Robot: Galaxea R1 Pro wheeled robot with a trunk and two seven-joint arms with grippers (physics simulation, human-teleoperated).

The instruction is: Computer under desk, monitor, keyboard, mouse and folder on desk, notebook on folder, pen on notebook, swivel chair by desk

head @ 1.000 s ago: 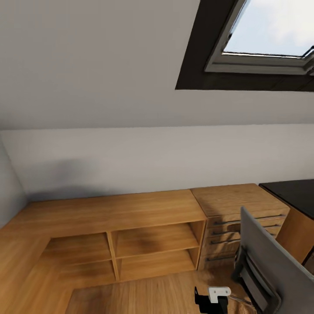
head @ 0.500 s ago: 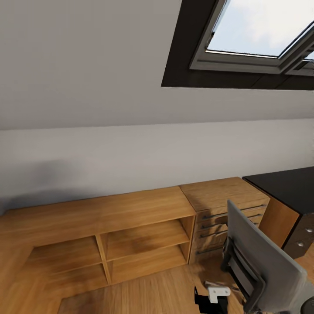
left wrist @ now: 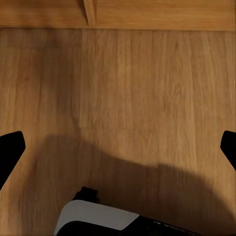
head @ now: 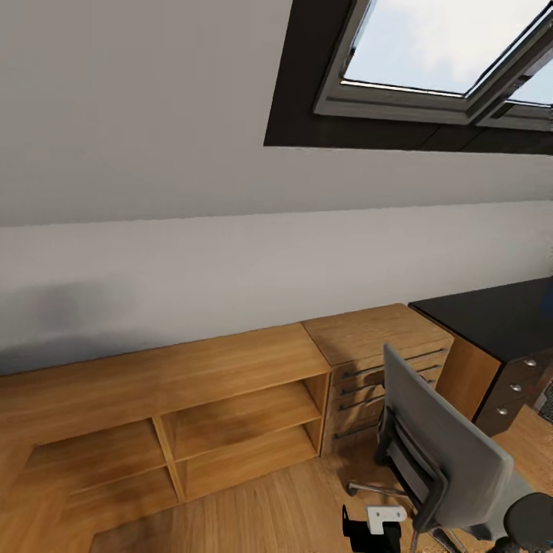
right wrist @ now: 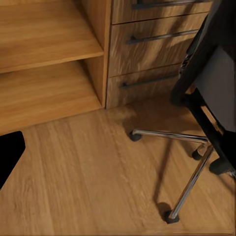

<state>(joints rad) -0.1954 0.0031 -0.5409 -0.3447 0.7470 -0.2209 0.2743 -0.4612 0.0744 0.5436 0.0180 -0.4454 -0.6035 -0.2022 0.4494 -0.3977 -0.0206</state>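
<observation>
Head view looks over a low wooden shelf unit (head: 192, 407) against the white wall, with a wooden drawer cabinet (head: 376, 361) beside it and the dark desk (head: 499, 322) further right under the skylight (head: 430, 46). The swivel chair (head: 442, 445) stands on the wooden floor (head: 253, 507) in front of the drawer cabinet, its grey back toward the camera, near the desk but not tucked against it.

The left gripper (left wrist: 118, 147) hangs over bare floor, its black fingertips (left wrist: 10, 152) far apart at the frame's edges, holding nothing. For the right gripper, one black fingertip (right wrist: 7, 155) shows near the chair's chrome legs (right wrist: 187, 162); I cannot tell how wide its jaws stand.
</observation>
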